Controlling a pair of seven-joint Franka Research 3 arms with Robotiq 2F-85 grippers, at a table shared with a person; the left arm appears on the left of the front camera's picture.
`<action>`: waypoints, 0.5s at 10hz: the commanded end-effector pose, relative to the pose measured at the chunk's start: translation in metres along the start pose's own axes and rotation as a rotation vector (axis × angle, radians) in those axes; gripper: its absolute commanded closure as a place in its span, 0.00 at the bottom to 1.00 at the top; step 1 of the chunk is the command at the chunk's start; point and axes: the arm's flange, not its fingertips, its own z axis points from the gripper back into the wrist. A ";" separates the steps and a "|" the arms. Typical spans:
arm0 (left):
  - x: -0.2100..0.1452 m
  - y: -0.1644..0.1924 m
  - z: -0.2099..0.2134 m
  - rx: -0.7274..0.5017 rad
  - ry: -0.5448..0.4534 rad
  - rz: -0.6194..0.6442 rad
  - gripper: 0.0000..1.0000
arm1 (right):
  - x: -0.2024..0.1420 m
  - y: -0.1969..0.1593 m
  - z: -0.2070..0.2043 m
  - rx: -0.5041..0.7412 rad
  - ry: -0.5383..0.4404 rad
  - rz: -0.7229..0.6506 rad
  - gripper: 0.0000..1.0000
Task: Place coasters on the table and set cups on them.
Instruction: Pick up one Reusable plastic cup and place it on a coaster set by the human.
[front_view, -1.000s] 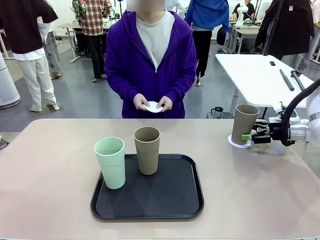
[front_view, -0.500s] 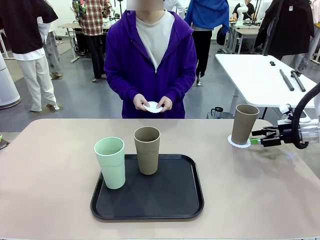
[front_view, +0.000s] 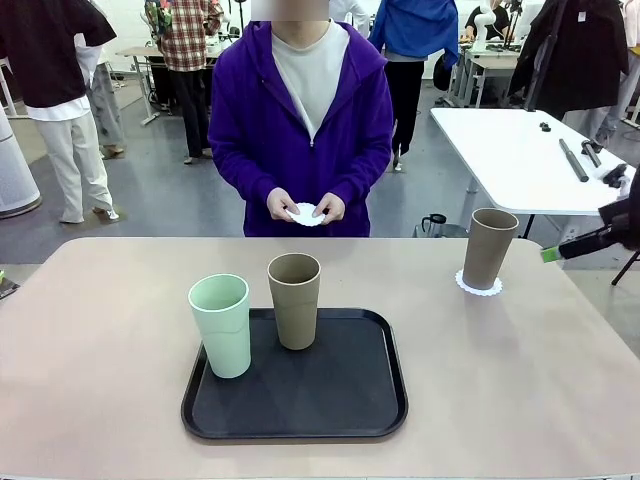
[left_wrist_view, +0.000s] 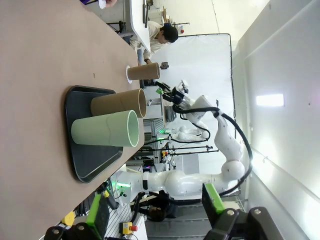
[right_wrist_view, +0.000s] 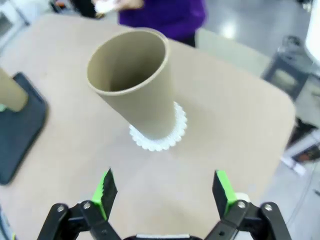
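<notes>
Surface: A wide tan surface (front_view: 100, 380) is carrying a black tray (front_view: 340, 395). A person in a purple top is standing at its far side, with other tables and people behind.
Just changed: The right fingers (right_wrist_view: 105, 190) are drawing back toward the right edge. A second ago they were open around the tan cup (front_view: 490, 248), half a second ago they were just beside it, and now they are hanging well apart from it.
Meaning: The cup is standing free and upright on its white coaster (right_wrist_view: 150, 142), so the first of three pairings is looking finished.
Right fingers: They are standing spread wide and carrying nothing.
Cup and fingers: In the right wrist view the cup is sitting ahead of the gap between the two fingers, roughly centred. The coaster's scalloped edge is showing all round its base.
Waiting cups: A mint green cup (front_view: 222, 325) and a second tan cup (front_view: 295, 300) are standing near each other on the tray, the green one at its left edge.
Person: The hands (front_view: 281, 204) are holding another coaster (front_view: 306, 213) at waist height, not yet laying it on the surface.
Left fingers: The left fingers (left_wrist_view: 213, 198) are hanging apart and empty, well back from the tray.
Next, judged: The arm is probably waiting for that coaster to be laid down before going for a cup on the tray.
</notes>
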 end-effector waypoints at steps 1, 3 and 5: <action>0.000 -0.002 0.000 -0.011 -0.008 -0.007 0.00 | 0.028 0.047 0.025 -0.082 0.113 -0.041 0.00; 0.000 -0.002 0.000 -0.011 -0.008 -0.007 0.00 | 0.058 0.095 0.046 -0.203 0.183 -0.019 0.00; 0.000 -0.002 0.000 -0.011 -0.008 -0.007 0.00 | 0.081 0.142 0.060 -0.295 0.254 0.003 0.00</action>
